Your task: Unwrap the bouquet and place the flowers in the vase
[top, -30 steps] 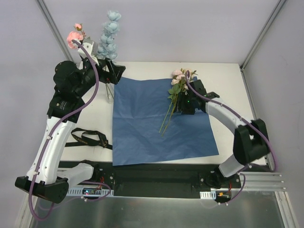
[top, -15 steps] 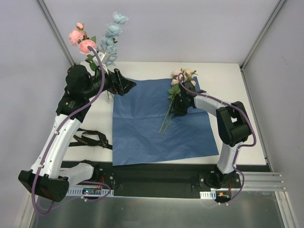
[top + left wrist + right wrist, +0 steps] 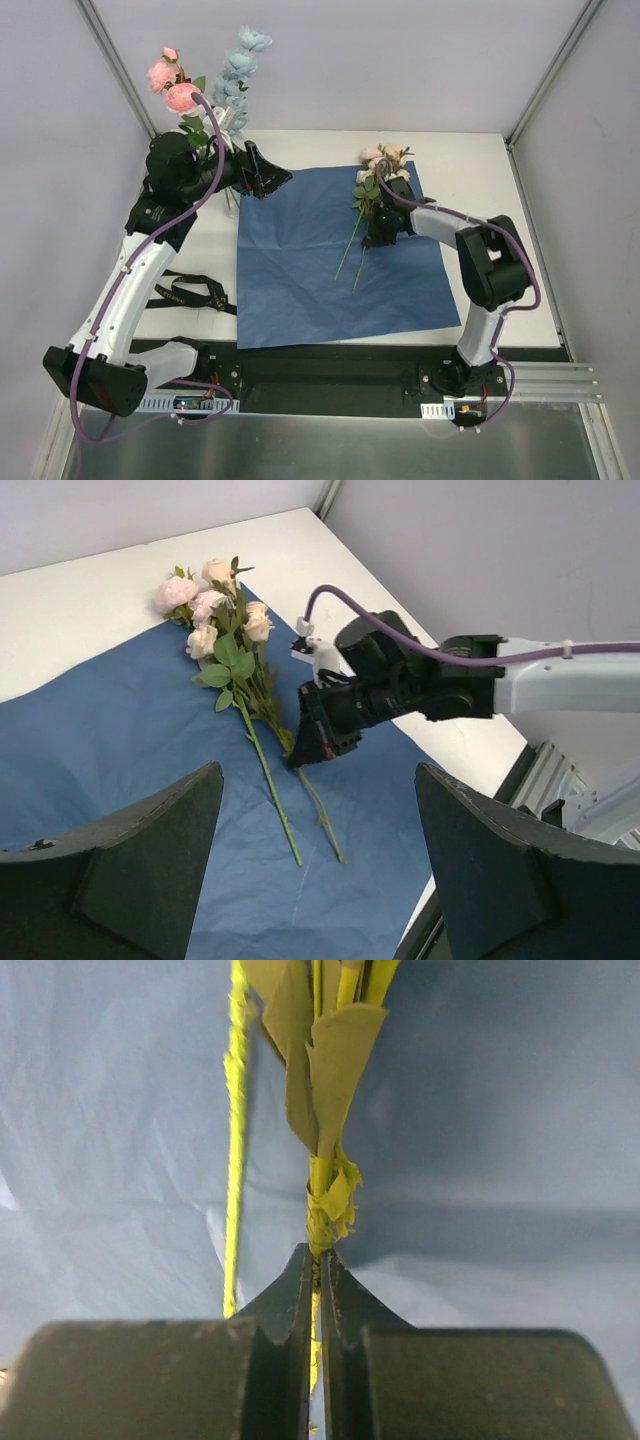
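Two sprays, pink roses (image 3: 170, 82) and light-blue blooms (image 3: 240, 68), stand at the back left in the vase (image 3: 231, 200), which is mostly hidden behind my left arm. My left gripper (image 3: 272, 176) hovers beside them, open and empty (image 3: 320, 880). A cream-peach spray (image 3: 378, 165) (image 3: 215, 620) lies on the flat blue paper (image 3: 300, 290). My right gripper (image 3: 374, 236) (image 3: 318, 1265) is shut on one green stem (image 3: 320, 1185) of it, low on the paper. A second stem (image 3: 235, 1150) lies loose just to the side.
A black ribbon (image 3: 185, 293) lies on the white table left of the paper. Grey walls and frame posts close in the back and both sides. The right arm's elbow (image 3: 495, 255) rises over the paper's right edge.
My right gripper has closed on the stem, and the two stems have spread apart on the paper. My left arm has shifted slightly right, still beside the vase flowers.
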